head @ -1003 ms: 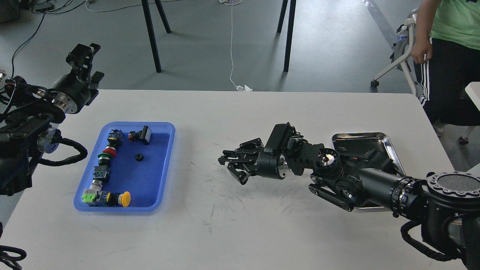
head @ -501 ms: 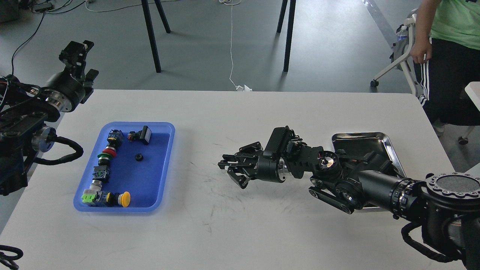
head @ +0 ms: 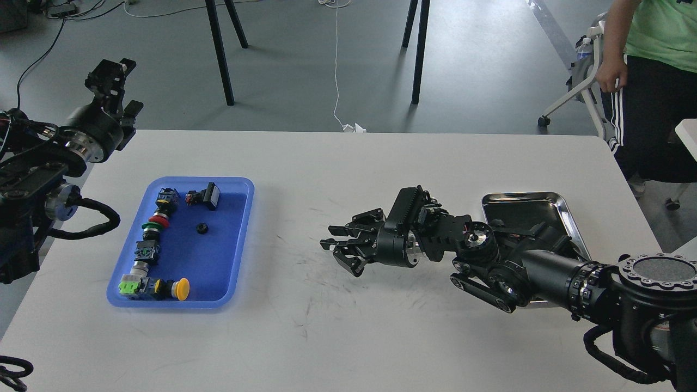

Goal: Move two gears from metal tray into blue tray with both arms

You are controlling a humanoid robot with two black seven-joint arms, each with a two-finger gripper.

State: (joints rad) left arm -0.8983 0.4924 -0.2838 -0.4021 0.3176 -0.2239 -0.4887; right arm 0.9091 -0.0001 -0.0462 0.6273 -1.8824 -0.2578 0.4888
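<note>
Landmark: bright blue rectangular plastic tray (head: 239, 239) with rounded corners and a shallow rim, on the left part of the white table (head: 348, 337); all places below are given from it.
Gear, delivered: one tiny black round toothed disc (head: 202, 228) lying flat on the blue tray's floor, near its middle, apart from the other parts; judged to be one of the two gears, already moved.
Gear, outstanding: not seen anywhere. It may be hidden in the right gripper or behind the right arm; cannot tell.
Other contents: coloured push-button switches (head: 151, 239) in a column along the blue tray's left side, and a black rectangular connector (head: 205, 196) near its far edge; probably parked at the edges to leave the floor free.
Source: shiny silver rectangular steel tray (head: 566, 209) with a raised rim, far to the right of the blue tray, largely covered by the right arm; its visible inside shows no gear.
Right gripper (head: 340, 247): between the two trays, low over the table, pointing toward the blue tray. Fingers look parted, yet whether they carry anything cannot be told.
Left gripper (head: 111, 81): beyond the blue tray's far-left corner, raised clear of the table; too dark and end-on to tell its state. Judged parked out of the delivery path.
</note>
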